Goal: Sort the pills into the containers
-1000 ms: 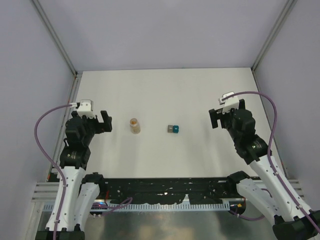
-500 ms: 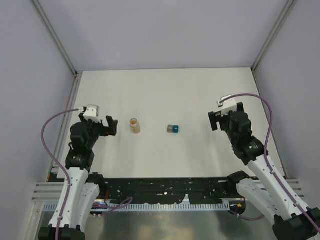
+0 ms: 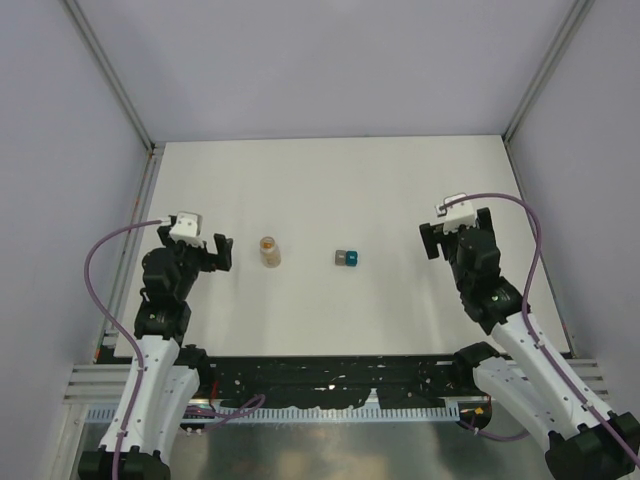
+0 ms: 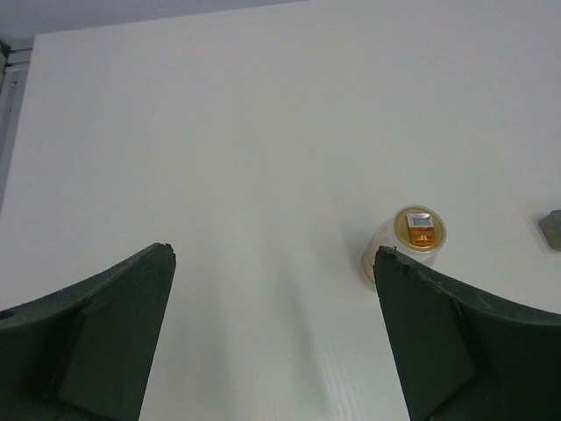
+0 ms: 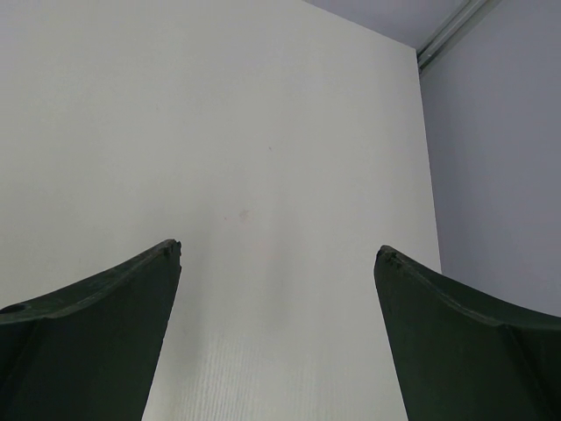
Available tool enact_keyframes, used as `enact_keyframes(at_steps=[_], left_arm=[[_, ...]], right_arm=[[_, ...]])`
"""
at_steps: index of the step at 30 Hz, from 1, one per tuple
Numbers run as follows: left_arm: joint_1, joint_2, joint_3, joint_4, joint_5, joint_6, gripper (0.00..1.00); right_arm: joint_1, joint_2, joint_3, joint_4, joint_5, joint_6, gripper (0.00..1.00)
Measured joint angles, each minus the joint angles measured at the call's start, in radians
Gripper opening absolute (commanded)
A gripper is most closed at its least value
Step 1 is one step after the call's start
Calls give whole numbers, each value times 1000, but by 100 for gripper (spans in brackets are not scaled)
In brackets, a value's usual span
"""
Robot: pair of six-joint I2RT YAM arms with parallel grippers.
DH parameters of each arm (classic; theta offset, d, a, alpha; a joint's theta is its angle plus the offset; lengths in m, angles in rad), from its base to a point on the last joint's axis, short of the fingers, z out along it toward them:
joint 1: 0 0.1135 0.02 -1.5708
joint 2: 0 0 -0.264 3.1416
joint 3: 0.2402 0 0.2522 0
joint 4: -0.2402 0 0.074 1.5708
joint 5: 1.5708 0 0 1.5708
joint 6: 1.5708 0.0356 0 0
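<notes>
Teal and grey containers [image 3: 347, 258] lie between left pincer [image 4: 273, 253] and right pincer [image 5: 279, 249], both wide.

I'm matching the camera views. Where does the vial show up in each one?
Top external: vial left of centre.
Left wrist: vial lower right.
Right wrist: not in it.
Shared landmark: grey box, right of the vial in both.

White table [image 3: 330, 190] with clear vial [image 3: 270, 252], and grey box [image 3: 341, 257] beside teal box [image 3: 352, 258].
</notes>
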Motion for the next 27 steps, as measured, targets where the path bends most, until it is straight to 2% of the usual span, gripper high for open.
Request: enact_keyframes(at_steps=[9,27], left_arm=[[26,12,0,7,-109,59,99],[45,21,-1,6,-99,80,100]], right_arm=[[0,-40,-47,93,32,-5,95],[0,-45,-106,183,30,-9,95]])
